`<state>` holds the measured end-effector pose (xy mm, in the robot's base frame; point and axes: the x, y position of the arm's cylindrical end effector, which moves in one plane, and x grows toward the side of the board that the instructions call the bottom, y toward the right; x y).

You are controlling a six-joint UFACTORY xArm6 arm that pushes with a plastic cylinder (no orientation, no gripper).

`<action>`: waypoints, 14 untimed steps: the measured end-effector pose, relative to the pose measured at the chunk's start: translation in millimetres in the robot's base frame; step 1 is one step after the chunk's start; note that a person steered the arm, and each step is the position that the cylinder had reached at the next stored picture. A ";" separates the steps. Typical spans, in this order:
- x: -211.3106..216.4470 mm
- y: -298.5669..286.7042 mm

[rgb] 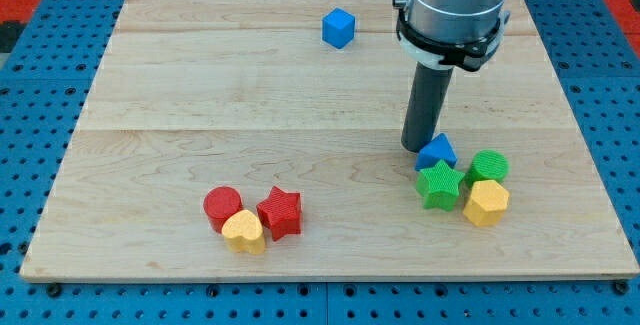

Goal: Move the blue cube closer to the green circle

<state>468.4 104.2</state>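
Note:
The blue cube (pixel 339 27) sits near the view's top, a little right of centre on the wooden board (pixel 200 95). The green circle (pixel 489 166) lies at the right, lower down, beside a yellow hexagon (pixel 486 203), a green star (pixel 438 184) and a blue triangle (pixel 437 151). My tip (pixel 417 146) stands on the board just left of the blue triangle, touching or almost touching it, and far below and right of the blue cube.
A red circle (pixel 222 205), a yellow heart-like block (pixel 244 231) and a red star (pixel 280 212) cluster at the lower left. The arm's grey body (pixel 455 5) hangs over the board's top right. A blue pegboard (pixel 40 95) surrounds the board.

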 end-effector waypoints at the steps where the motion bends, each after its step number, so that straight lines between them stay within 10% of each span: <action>1: 2.9 -1.0; 3: 11.7 8.5; 5: -65.1 -177.7; 7: -231.9 -201.2; 10: -89.6 32.7; 14: -73.5 38.9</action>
<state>394.9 143.2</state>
